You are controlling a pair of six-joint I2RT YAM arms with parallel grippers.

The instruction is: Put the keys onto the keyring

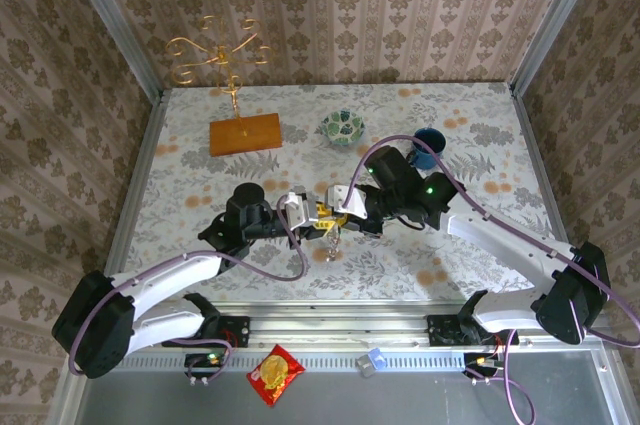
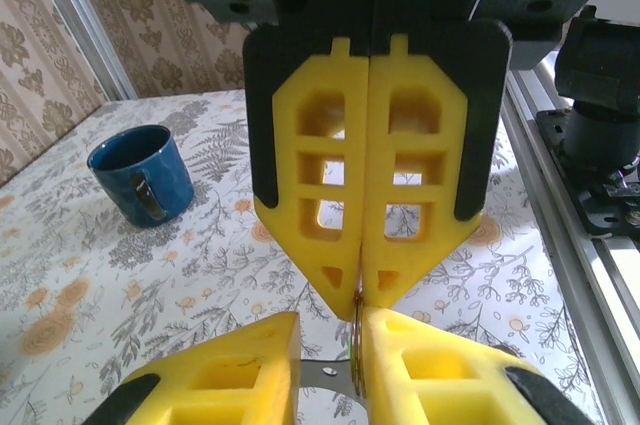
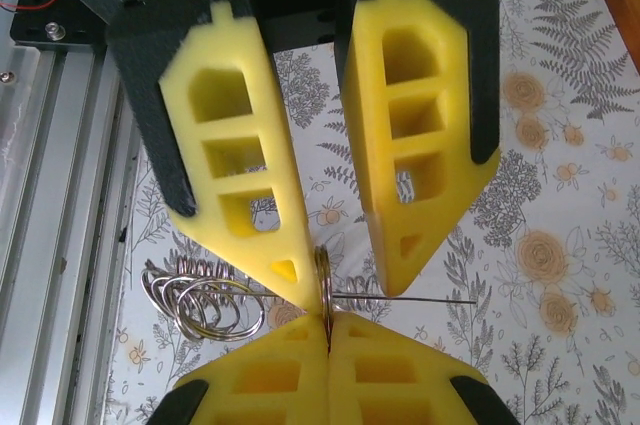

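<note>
Over the table's middle my two grippers meet tip to tip. My right gripper (image 1: 342,209) (image 3: 328,317) is shut on a small silver split ring (image 3: 323,270) (image 2: 355,345), held edge-on. My left gripper (image 1: 315,213) (image 2: 328,317) is open; the ring rests against one of its fingers (image 2: 400,345). The keyring's thin dark wire (image 3: 420,297) runs sideways just behind the held ring, and a cluster of several silver rings (image 3: 200,300) sits beside it. A small piece (image 1: 333,245) dangles below the grippers. The keys' green heads are hidden apart from a thin green sliver (image 2: 349,344).
A blue mug (image 1: 428,145) (image 2: 140,175) stands at the back right, with a patterned green bowl (image 1: 342,126) to its left. The gold wire stand (image 1: 220,50) rises from a wooden base (image 1: 245,133) at the back left. A snack packet (image 1: 274,373) lies on the near rail.
</note>
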